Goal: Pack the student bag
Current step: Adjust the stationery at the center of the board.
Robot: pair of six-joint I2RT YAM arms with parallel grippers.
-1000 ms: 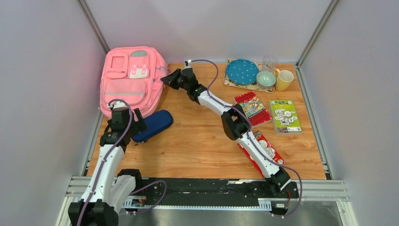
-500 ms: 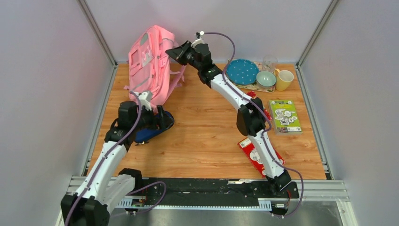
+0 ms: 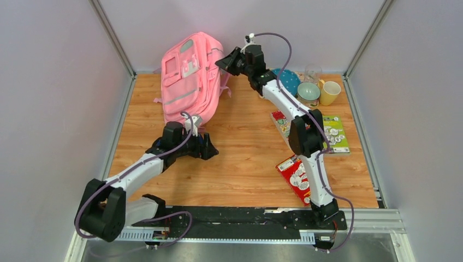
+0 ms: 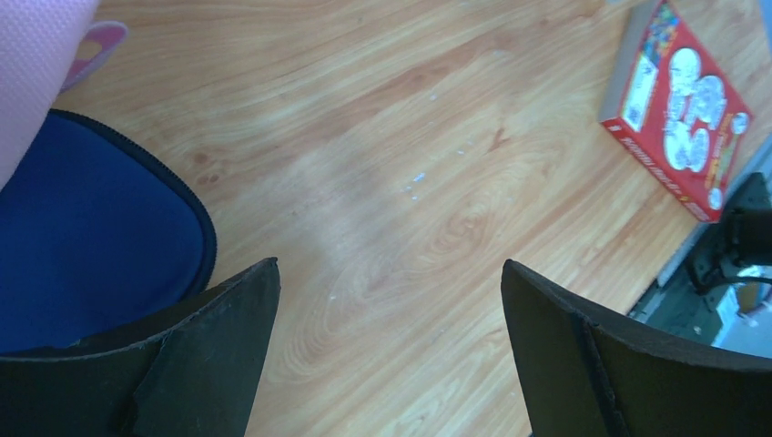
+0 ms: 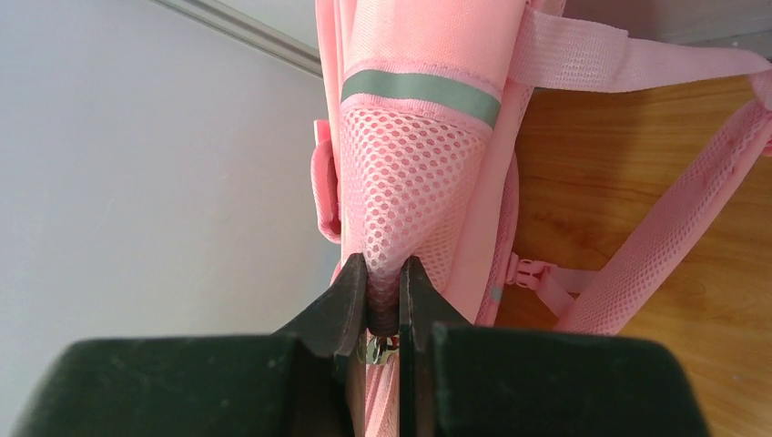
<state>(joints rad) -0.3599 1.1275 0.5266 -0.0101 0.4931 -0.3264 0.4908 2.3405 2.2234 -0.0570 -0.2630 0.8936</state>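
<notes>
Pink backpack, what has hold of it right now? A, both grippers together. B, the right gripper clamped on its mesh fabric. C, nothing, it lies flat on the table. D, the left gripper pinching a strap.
B: the right wrist view shows the right gripper shut on the mesh of the pink backpack, while the left gripper stands open and holds nothing.
</notes>
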